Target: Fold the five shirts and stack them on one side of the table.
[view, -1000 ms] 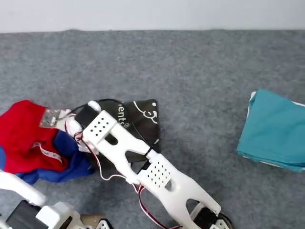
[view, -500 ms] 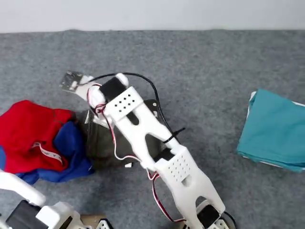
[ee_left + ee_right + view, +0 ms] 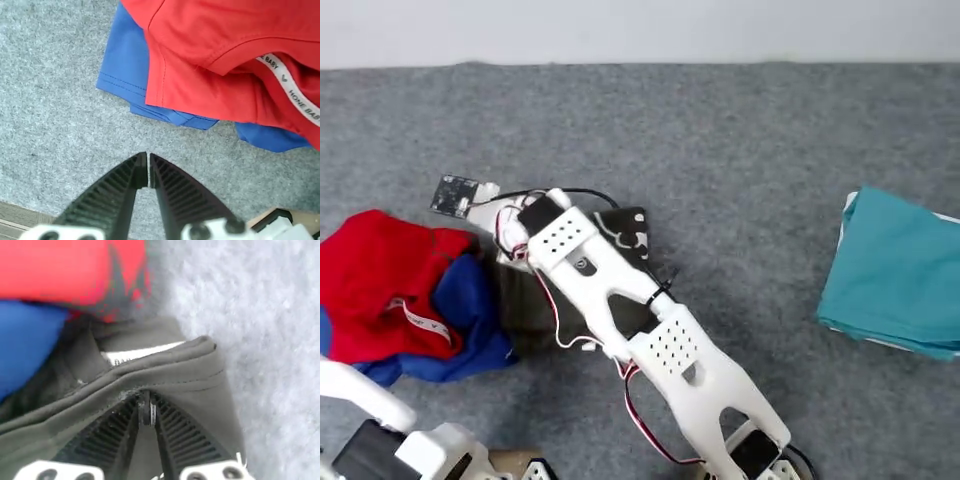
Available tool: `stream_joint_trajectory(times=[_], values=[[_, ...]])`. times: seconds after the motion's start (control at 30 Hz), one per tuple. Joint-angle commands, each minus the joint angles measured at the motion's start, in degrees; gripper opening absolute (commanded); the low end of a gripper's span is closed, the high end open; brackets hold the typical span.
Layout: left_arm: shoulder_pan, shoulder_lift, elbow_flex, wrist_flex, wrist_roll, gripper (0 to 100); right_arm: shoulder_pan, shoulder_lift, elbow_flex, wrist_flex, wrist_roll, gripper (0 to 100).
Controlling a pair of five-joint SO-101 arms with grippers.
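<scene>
Right hand (image 3: pixel 146 412) was pinching the dark shirt (image 3: pixel 195 375) by its edge; best bet was dragging it clear of the red shirt (image 3: pixel 370 270) before flattening. Left hand (image 3: pixel 148 172) sat pressed together, empty

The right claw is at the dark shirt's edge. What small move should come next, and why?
Probably lift that edge and pull it clear: the right claw is shut on the dark shirt, which lies crumpled against the red shirt and blue shirt.
</scene>
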Motion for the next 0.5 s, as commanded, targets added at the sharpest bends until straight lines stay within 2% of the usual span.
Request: stream_joint_trajectory(times=[0.0, 0.13, 0.33, 0.47], values=[[0.4, -2.8, -0.5, -0.9, -0.2, 2, -0.7, -1.5, -3.9, -2.2, 1.1, 0.9], [0.4, -2.8, -0.5, -0.9, -0.2, 2, -0.6, -2.1, -10.1, 0.1, 1.1, 0.9], [0.5, -2.8, -0.5, -1.0, -0.2, 2, -0.4, -2.2, -24.8, 17.2, 1.1, 0.9], [0.5, -2.8, -0.5, -1.0, -0.2, 2, 0.0, -2.2, -29.4, 28.1, 1.0, 0.9]])
